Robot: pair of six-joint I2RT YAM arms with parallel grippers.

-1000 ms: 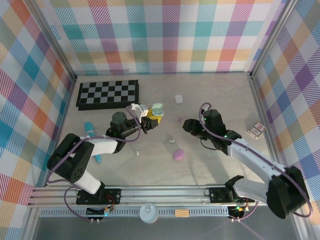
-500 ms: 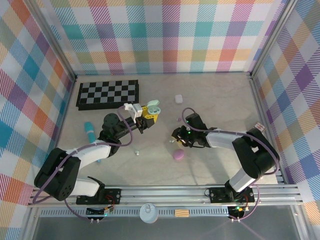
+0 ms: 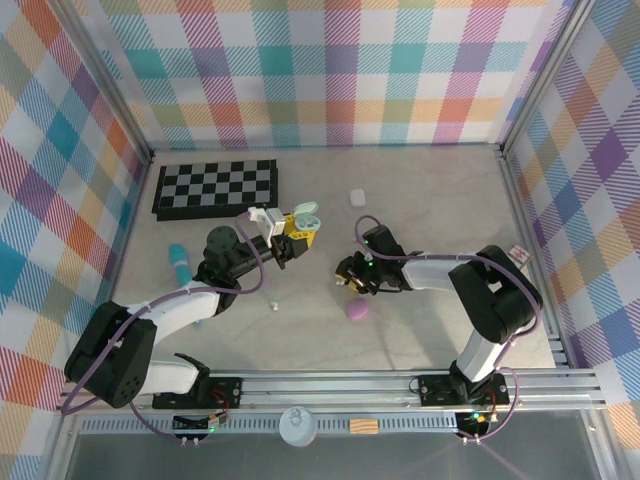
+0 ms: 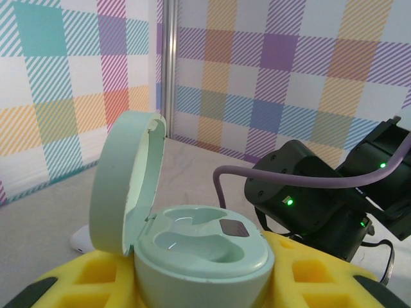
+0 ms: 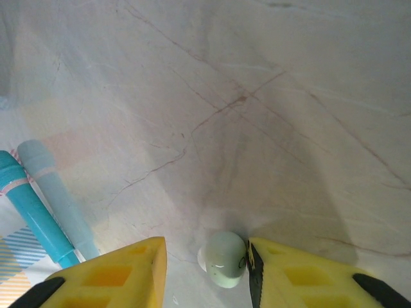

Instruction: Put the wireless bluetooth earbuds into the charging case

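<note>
1. Right gripper (image 5: 207, 260), yellow jaws parted, straddles a pale green earbud (image 5: 223, 258) lying on the tabletop (image 5: 270, 96); one jaw touches it, the other stands clear.
2. Left gripper (image 3: 296, 228) is clamped on the mint charging case (image 4: 199, 247); its lid stands open.
3. The tabletop is pale, marbled and faintly veined; a purple case (image 3: 356, 310) lies near the right gripper; pastel plaid walls (image 3: 340, 70) enclose three sides.

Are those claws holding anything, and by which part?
Left gripper clamps the open case by its base. Right gripper straddles an earbud on the table, not pinched.
</note>
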